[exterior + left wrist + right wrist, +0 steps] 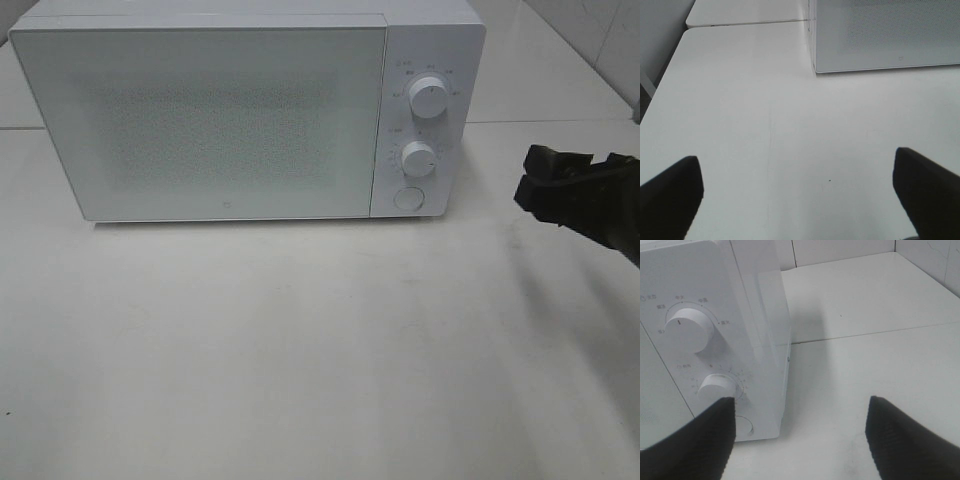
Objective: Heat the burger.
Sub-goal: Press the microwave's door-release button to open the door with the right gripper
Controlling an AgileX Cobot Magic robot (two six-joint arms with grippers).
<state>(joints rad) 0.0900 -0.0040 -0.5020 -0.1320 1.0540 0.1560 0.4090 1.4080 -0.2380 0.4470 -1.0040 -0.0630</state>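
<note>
Microwave (200, 110) on white table (300, 350), door shut (inside hidden); right hand (529, 176) gapes nearby.

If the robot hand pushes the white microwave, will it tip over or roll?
Probably neither. The microwave is a wide, low box sitting flat on the table, so tipping looks unlikely. It likely feels heavy, and its smooth white sides may be slippery.

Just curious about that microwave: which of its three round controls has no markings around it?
The flat button at the bottom; the upper knob and lower knob stick out, ringed by printed marks.
</note>
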